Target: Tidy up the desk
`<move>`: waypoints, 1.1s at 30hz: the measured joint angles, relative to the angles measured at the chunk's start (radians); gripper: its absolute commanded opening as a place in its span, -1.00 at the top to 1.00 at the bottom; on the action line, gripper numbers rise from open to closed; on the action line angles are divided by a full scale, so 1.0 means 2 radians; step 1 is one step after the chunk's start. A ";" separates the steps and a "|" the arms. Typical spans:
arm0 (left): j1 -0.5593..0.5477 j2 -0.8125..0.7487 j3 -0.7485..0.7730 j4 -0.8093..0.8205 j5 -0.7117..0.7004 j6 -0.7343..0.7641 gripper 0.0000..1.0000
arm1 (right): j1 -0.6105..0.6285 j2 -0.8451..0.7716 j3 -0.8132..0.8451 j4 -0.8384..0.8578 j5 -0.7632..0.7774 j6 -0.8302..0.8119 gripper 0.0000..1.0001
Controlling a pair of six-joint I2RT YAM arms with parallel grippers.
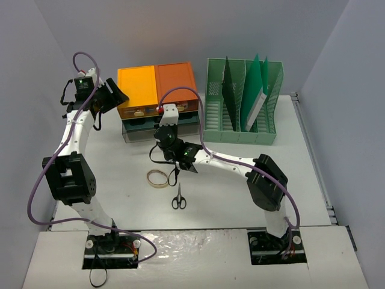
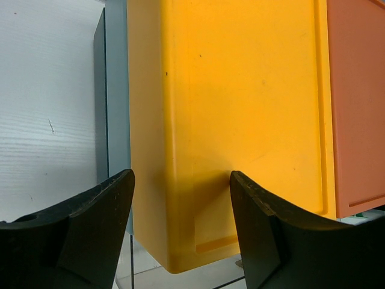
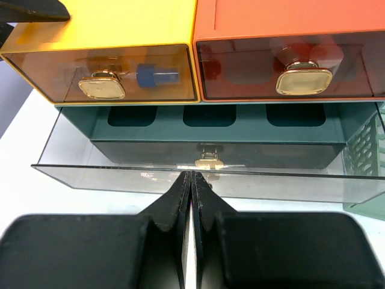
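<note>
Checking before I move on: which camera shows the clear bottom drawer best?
Right wrist: the drawer spans the frame, with its gold knob in plain sight. Top external shows only its front strip from above. Left wrist sees mainly the yellow top.

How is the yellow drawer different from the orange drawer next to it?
The yellow drawer sits on the left and the orange drawer on the right. A blue thing shows through the yellow drawer's front, but nothing clear can be made out inside the orange drawer. Both are shut, both have a see-through front with a gold knob, and both rest on the same teal base.
</note>
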 measured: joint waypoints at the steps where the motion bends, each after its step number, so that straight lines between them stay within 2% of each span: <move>1: 0.000 0.000 0.000 0.000 0.000 0.000 -0.20 | 0.000 0.000 0.002 -0.006 -0.001 0.003 1.00; 6: 0.002 0.000 0.000 0.000 0.000 0.000 -0.19 | 0.004 0.000 0.003 -0.044 -0.006 0.017 1.00; 7: 0.002 0.000 0.000 0.000 0.000 0.000 -0.19 | 0.005 0.000 0.003 -0.051 -0.007 0.019 0.95; 9: 0.002 0.000 0.000 0.000 0.001 0.000 -0.20 | 0.009 0.000 0.003 -0.067 -0.012 0.027 0.75; 12: 0.002 0.000 0.000 0.000 0.001 0.000 -0.19 | 0.013 0.000 0.009 -0.105 -0.032 0.037 0.23; 14: 0.002 0.000 0.000 0.000 0.001 0.000 -0.19 | 0.013 -0.002 0.017 -0.138 -0.058 0.046 0.08; 17: 0.002 0.000 -0.002 0.003 0.001 0.000 -0.19 | 0.013 -0.008 0.027 -0.186 -0.097 0.056 -0.02; 22: 0.002 -0.003 -0.007 0.007 0.001 0.000 -0.20 | 0.013 -0.019 0.032 -0.256 -0.181 0.055 -0.07; 29: 0.003 -0.010 -0.012 0.004 0.000 0.001 -0.19 | 0.012 -0.022 -0.016 -0.303 -0.296 0.015 0.00; 33: 0.003 -0.010 -0.012 0.002 -0.001 0.002 -0.19 | 0.011 -0.001 -0.020 -0.321 -0.331 -0.002 0.08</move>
